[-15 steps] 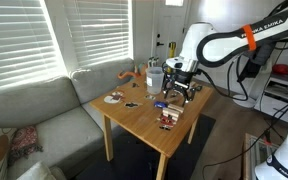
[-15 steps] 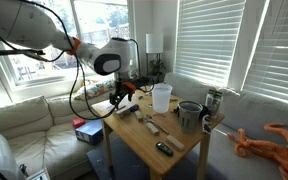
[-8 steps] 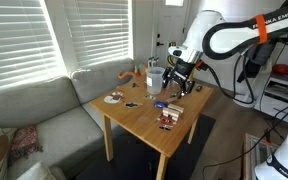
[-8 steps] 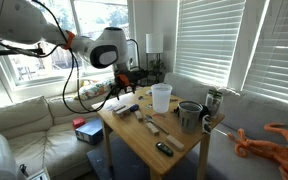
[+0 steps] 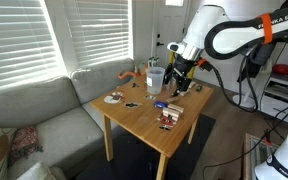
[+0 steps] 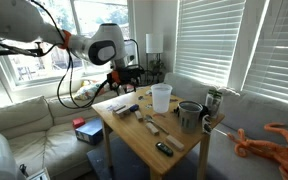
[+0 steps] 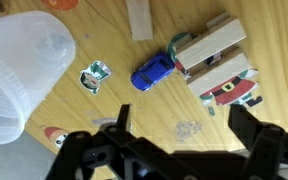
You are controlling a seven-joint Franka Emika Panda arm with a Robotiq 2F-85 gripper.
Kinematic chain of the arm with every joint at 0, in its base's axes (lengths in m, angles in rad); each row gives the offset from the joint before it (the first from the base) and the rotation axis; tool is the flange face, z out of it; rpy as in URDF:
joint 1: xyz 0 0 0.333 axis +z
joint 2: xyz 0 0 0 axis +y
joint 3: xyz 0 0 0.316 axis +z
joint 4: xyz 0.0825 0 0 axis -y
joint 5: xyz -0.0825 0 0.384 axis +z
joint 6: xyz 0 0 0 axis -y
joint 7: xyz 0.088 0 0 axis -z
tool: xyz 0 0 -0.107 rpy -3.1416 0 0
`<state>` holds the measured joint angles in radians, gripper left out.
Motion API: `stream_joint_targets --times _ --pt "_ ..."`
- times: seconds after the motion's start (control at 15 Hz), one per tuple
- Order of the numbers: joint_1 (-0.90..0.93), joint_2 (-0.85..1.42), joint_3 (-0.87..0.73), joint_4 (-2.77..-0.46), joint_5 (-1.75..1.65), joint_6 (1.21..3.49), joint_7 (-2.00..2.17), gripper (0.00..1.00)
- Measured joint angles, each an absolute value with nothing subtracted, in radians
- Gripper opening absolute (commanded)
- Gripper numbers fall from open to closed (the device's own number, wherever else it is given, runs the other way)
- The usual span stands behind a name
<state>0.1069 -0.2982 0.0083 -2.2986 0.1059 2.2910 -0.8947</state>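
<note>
My gripper (image 7: 184, 130) is open and empty, held well above the wooden table (image 5: 144, 120); it shows in both exterior views (image 5: 180, 72) (image 6: 117, 78). Directly below it in the wrist view lie a blue toy car (image 7: 152, 71), wooden blocks with a Santa figure (image 7: 220, 62) and a small elf sticker (image 7: 92, 77). A clear plastic cup (image 7: 19, 70) stands to the left of them, and it also shows in both exterior views (image 5: 154, 77) (image 6: 161, 97). The gripper touches nothing.
A metal pot (image 6: 189, 115) and a can (image 6: 213, 100) stand on the table (image 6: 174, 135). Small items (image 5: 169, 118) (image 6: 164, 148) and a sticker (image 5: 114, 98) lie there too. An orange plush octopus (image 6: 276, 140) and a grey couch (image 5: 34, 115) flank it.
The gripper has risen from just above the table and turned over nearly the same spot. The things on the table have not moved.
</note>
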Motion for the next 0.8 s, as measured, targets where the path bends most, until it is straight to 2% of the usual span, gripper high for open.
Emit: stream_joint_targets --times 0.8 --pt "0.127 -0.298 0.033 -2.267 0.083 2.216 -0.669 1.00"
